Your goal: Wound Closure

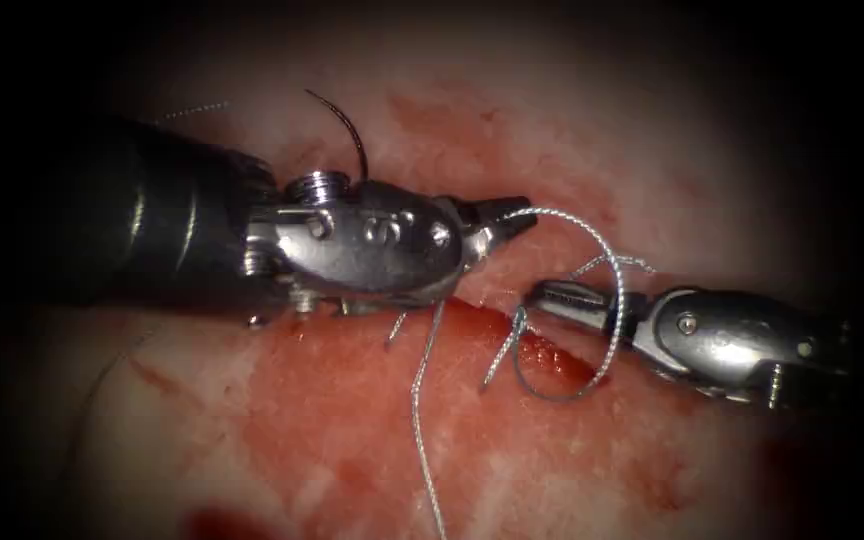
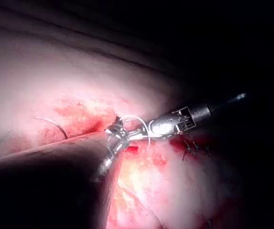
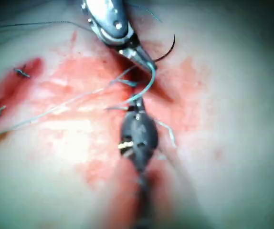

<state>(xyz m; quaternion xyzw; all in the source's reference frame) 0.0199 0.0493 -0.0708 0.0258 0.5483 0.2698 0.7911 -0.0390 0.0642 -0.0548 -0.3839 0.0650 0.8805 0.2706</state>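
red fluid [image 1: 352, 420] smeared wide over the tissue [image 1: 572, 480], darkest along the cut [image 1: 552, 352]. short finished stitches [image 2: 190, 149] stand in a row, cut ends sticking up; two show in the right wrist view, inside a red patch.

The left tool [image 1: 500, 222] reaches in from the left over the cut [image 1: 542, 350], its tip holding the thread [image 1: 607, 262]. The thread arcs right and down into a loop around the right tool [image 1: 552, 297], which lies just right of the cut. The needle [image 1: 347, 130] lies free on the tissue [image 1: 352, 440] behind the left tool. A thread tail trails near.
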